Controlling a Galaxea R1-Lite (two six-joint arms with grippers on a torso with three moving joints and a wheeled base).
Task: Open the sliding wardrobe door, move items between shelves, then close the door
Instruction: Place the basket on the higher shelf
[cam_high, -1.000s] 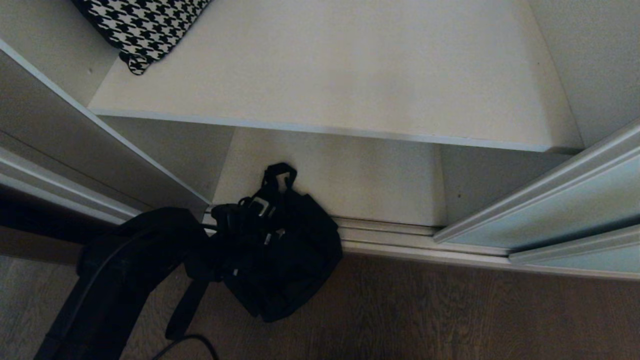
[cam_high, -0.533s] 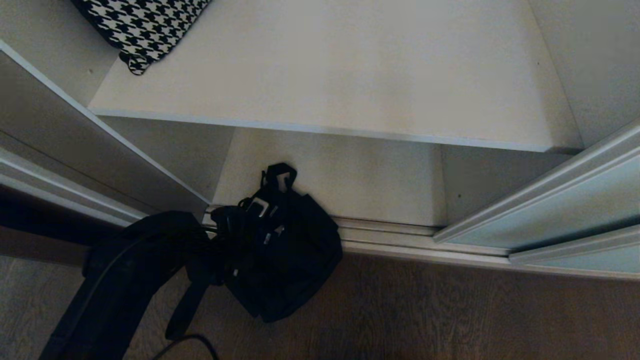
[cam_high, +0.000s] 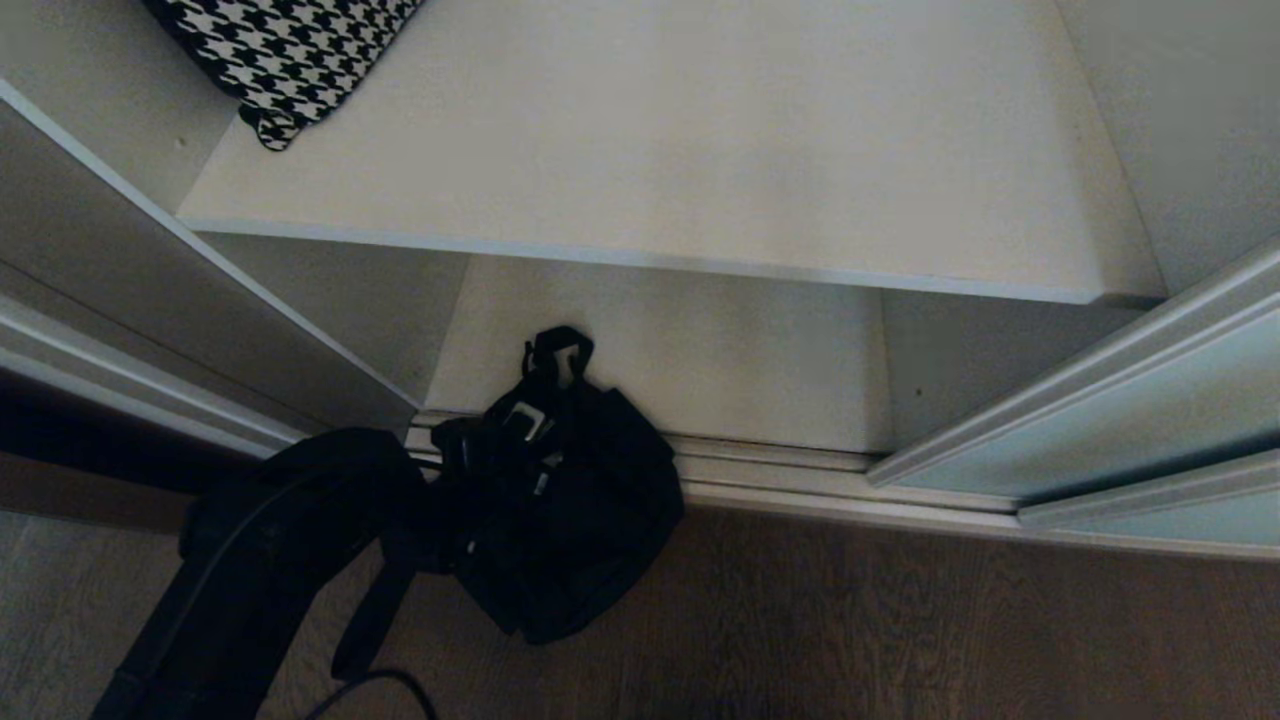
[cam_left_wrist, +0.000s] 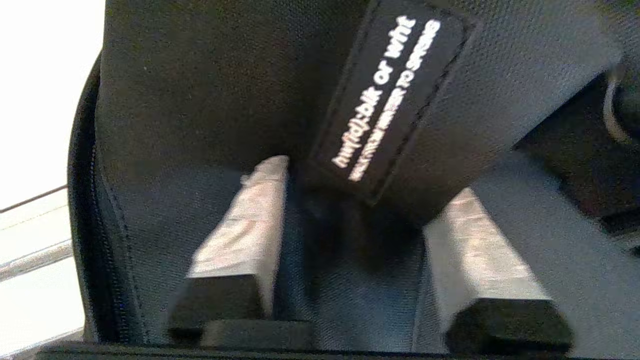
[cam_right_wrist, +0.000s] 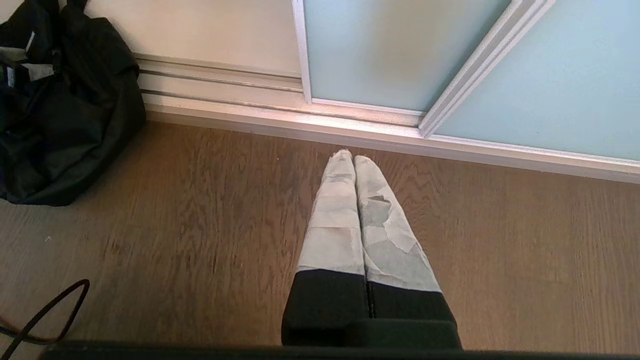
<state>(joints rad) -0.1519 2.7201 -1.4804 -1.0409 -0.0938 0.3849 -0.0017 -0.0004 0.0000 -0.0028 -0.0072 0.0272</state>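
My left arm has pushed in a little closer to the bag (cam_high: 560, 520) than a moment ago, and the top of the bag has shifted a bit where the arm meets it. To me that means the grab has begun, so the lift to a shelf (cam_high: 650, 150) can come next.

In the left wrist view the left gripper (cam_left_wrist: 360, 195) sits right on the bag. Its two fingers (cam_left_wrist: 250, 220) stand about half open, with black cloth and the edge of a strap with white letters between them. The tips press into the cloth, but I cannot tell if they hold it tight yet.

The bag lies half on the low shelf (cam_high: 700, 350) and half over the door track, sagging onto the wood floor (cam_high: 900, 620). The top shelf is above the bag. A checked cushion (cam_high: 285, 55) lies on it, far back from the bag.

The door (cam_high: 1130, 400) is slid open, well apart from the bag.

My right gripper (cam_right_wrist: 354, 161) is closed on nothing and hangs over the floor beside the bag.
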